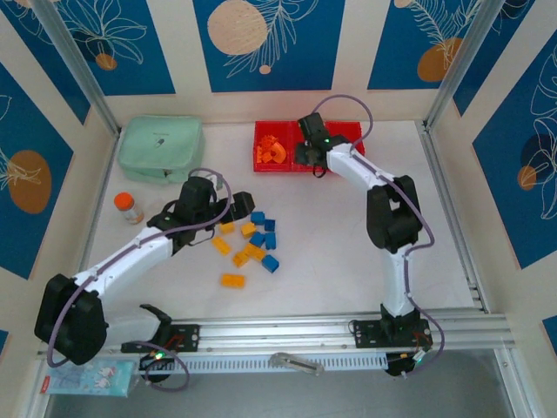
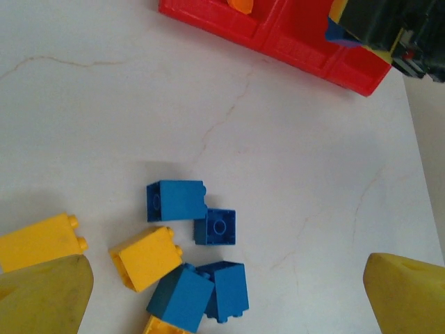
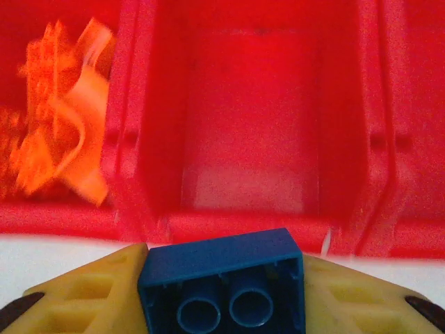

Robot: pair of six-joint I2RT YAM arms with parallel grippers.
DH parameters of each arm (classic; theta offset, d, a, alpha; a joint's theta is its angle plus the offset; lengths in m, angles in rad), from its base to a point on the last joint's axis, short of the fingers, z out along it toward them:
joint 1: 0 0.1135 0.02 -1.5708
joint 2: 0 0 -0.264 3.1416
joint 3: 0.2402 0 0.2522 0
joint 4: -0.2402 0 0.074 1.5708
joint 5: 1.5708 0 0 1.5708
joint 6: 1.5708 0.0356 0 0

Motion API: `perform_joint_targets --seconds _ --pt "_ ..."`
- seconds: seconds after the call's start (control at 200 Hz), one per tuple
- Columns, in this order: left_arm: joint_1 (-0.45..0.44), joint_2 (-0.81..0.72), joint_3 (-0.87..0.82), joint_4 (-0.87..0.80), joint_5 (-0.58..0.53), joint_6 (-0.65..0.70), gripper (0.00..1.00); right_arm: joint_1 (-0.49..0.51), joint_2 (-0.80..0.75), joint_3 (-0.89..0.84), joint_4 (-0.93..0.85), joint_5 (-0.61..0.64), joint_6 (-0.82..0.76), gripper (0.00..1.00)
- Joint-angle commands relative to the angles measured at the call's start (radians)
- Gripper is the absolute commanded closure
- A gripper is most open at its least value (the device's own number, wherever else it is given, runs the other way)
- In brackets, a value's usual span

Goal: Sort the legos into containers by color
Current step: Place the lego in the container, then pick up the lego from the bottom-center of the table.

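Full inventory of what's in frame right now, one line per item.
table: one, white, under everything
containers: three joined bins, red, far centre
orange legos: small heap, count unclear, left bin
blue legos: about five, loose mid-table
yellow legos: about six, loose among the blue
blue brick: one, at the empty middle bin's near wall
pouch: one, mint green, far left
bottle: one, orange cap, left side
left gripper: open, over the loose pile
right gripper: shut on the blue brick
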Motion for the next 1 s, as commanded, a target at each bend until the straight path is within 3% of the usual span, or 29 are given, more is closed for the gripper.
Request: perform_joint_targets --seconds 0.0,0.16,0.38,0.765,0.995 --pt "0.022 0.017 0.045 0.028 -0.013 0.035 0.01 -0.024 0.086 0.132 -0.017 -0.004 -0.053 0.52" --pt "0.034 0.028 0.072 0.024 -0.023 0.05 0.01 -0.04 0.173 0.304 -0.081 -0.031 -0.074 0.36" --pt "0.036 -0.011 0.073 -0.004 -0.008 0.063 0.01 -0.028 0.07 0.229 -0.071 -0.079 -0.076 0.28" --pt "0.036 -0.202 -0.049 -0.117 0.057 0.039 0.01 0.106 -0.32 -0.253 -0.077 -0.179 0.023 0.23" --pt "0.036 -0.363 -0.149 -0.204 0.068 0.004 0.01 0.232 -0.473 -0.501 -0.094 -0.218 0.097 0.22"
